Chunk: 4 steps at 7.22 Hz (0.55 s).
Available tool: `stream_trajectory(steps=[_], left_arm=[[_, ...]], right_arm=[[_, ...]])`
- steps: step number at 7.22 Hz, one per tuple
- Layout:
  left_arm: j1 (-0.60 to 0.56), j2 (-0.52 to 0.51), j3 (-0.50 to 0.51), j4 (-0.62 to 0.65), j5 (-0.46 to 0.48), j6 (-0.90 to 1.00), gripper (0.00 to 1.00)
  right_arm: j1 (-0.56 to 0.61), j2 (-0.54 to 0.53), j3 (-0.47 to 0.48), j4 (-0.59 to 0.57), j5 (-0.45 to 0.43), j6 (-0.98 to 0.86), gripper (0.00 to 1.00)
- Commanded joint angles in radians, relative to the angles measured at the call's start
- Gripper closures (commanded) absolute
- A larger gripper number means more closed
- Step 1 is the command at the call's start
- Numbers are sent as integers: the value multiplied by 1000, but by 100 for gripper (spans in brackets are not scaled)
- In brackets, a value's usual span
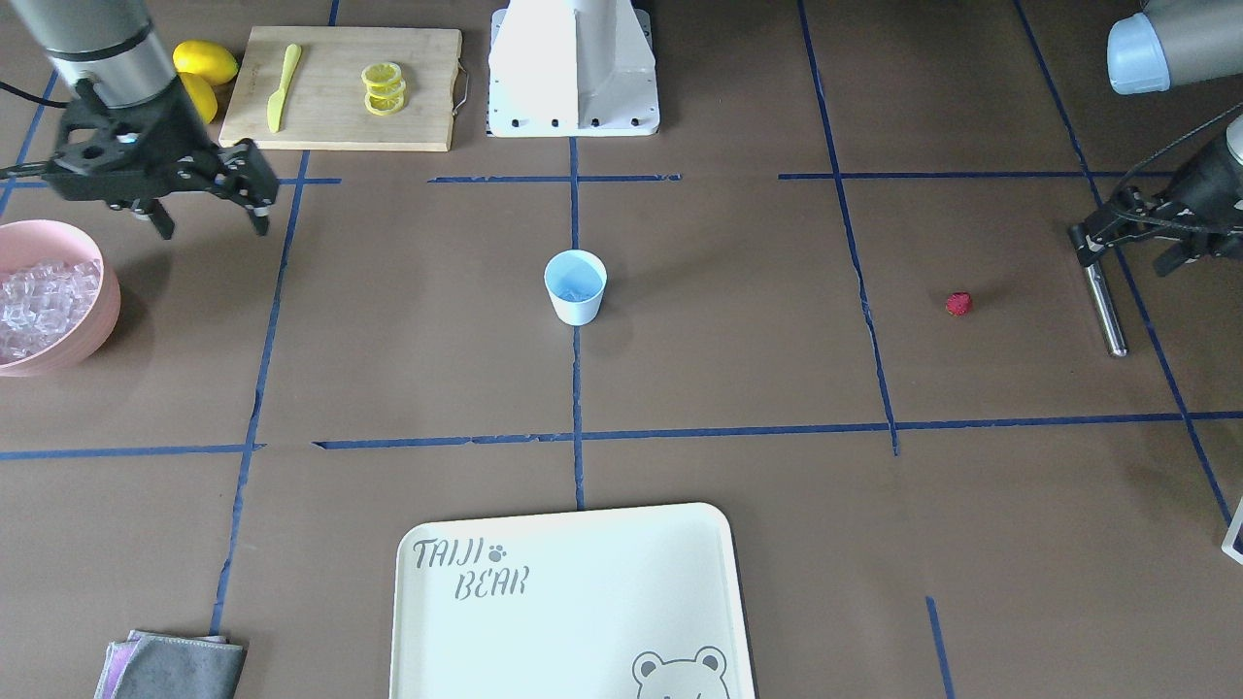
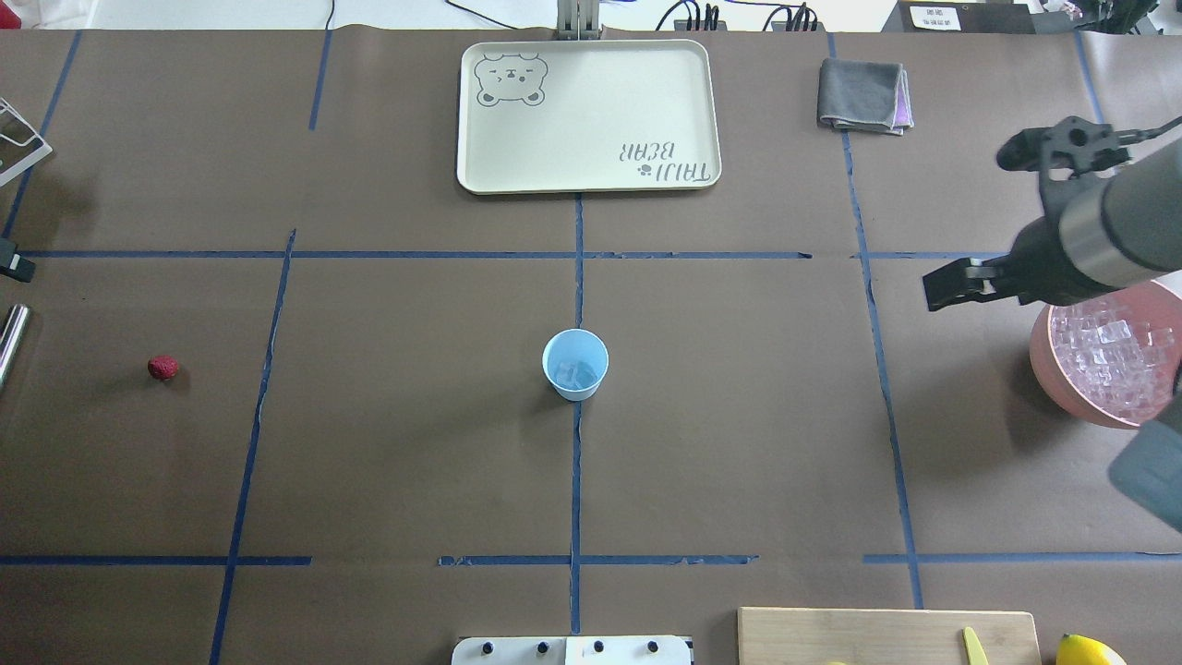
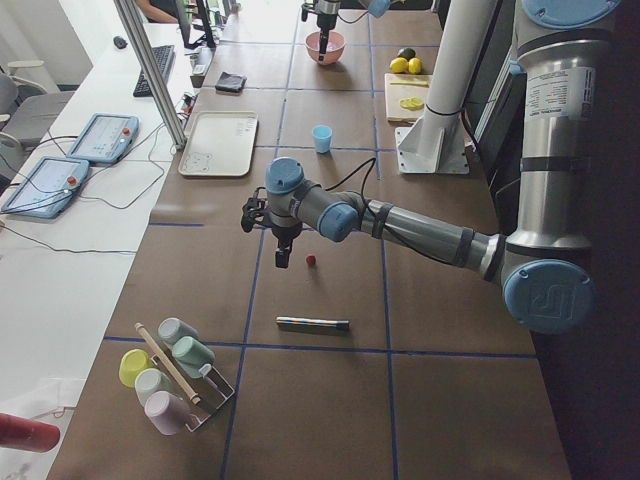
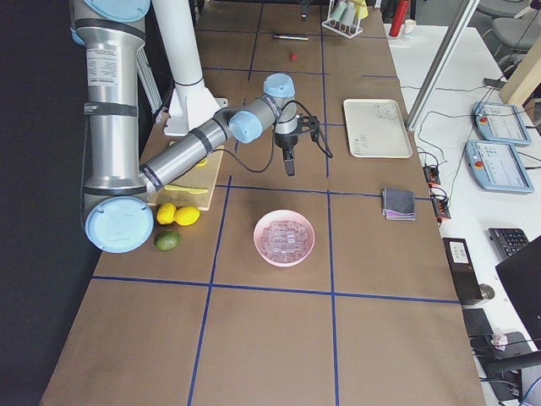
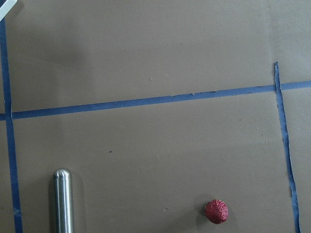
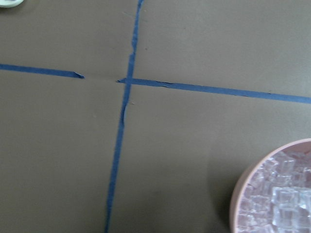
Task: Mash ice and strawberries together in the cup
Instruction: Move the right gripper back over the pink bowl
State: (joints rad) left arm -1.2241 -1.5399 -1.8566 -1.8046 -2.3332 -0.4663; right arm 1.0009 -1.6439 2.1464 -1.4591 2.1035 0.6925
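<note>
Exterior front-facing view: the small pale blue tapered cup (image 1: 576,286) stands upright at the middle of my brown paper-covered bench (image 1: 738,369), on a blue tape line. In the overhead view a few pale cubes lie at its bottom. Most of the clear glassy ice cubes (image 1: 44,301) are heaped in the large pink bowl (image 1: 109,309), far out on my right of the cup. My right tool (image 1: 212,228) hangs in the air just beside that bowl, on its cup-facing side. Its two fingers are spread wide with nothing between them. The small red strawberry (image 1: 958,304) lies alone on the bench, well apart from the cup on my left. Farther from the cup than the berry lies a shiny metal rod (image 1: 1107,311), flat on the bench and near the berry without touching it. My left tool (image 1: 1131,257) hovers over the rod's far end at the frame's edge. Its fingers stand apart and grasp nothing; the side view shows the rod lying free below it. The left wrist view looks down on both berry and rod.
</note>
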Motion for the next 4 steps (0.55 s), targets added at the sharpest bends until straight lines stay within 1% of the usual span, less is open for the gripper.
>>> stream_trajectory(steps=[1, 2, 3, 4], left_arm=[[0, -2, -1, 1, 0, 0, 0], [0, -3, -1, 1, 0, 0, 0], [0, -3, -1, -1, 0, 0, 0], [0, -3, -1, 1, 0, 0, 0]], right_arm=[[83, -68, -118, 75, 50, -132, 1], [82, -79, -172, 115, 50, -143, 1], [82, -91, -236, 214, 50, -139, 1], [82, -88, -291, 273, 50, -140, 1]])
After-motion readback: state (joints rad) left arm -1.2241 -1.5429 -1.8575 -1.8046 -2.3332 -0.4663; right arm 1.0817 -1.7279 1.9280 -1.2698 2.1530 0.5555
